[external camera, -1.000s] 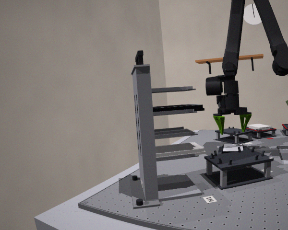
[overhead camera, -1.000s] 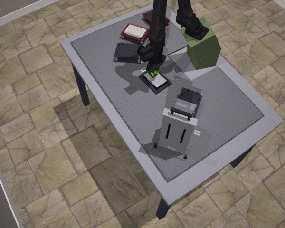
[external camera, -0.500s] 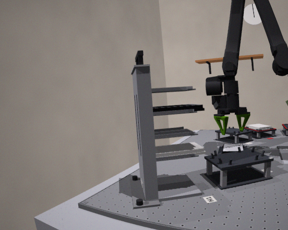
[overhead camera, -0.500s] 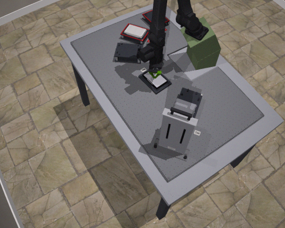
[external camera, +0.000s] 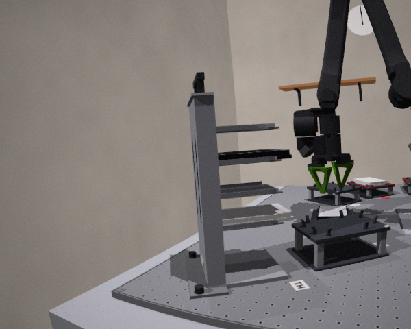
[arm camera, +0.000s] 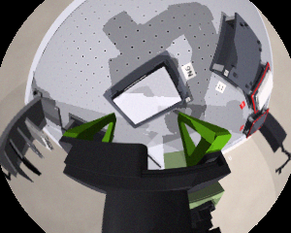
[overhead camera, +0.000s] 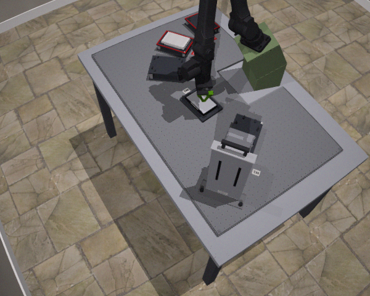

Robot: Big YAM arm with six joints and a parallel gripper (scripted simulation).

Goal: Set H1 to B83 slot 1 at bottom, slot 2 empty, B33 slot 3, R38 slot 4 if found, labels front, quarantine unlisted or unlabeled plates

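My gripper point(overhead camera: 205, 95) point(external camera: 330, 189) point(arm camera: 146, 116) is open and empty. It hangs a little above a white plate point(overhead camera: 205, 106) point(external camera: 331, 212) point(arm camera: 148, 99) that lies flat on the recovery nest N6 point(overhead camera: 207, 118). The plate hotel H1 point(overhead camera: 231, 167) point(external camera: 205, 177) stands at the table's front; it also shows at the left edge of the wrist view point(arm camera: 23, 136). A dark plate point(external camera: 253, 154) lies on its third shelf and sticks out past the shelf front. The top shelf point(external camera: 244, 129) looks bare. I cannot read any plate labels.
The regrip nest RG point(overhead camera: 246, 122) point(external camera: 340, 229) stands bare in front of the hotel. The dark landing nest point(overhead camera: 164, 66) point(external camera: 335, 192) L1 is behind N6. A red-edged quarantine nest holds a white plate point(overhead camera: 176, 39) point(external camera: 370, 181); a second red-edged nest point(overhead camera: 191, 20) is behind the arm. The green arm pedestal point(overhead camera: 264, 65) stands at the right.
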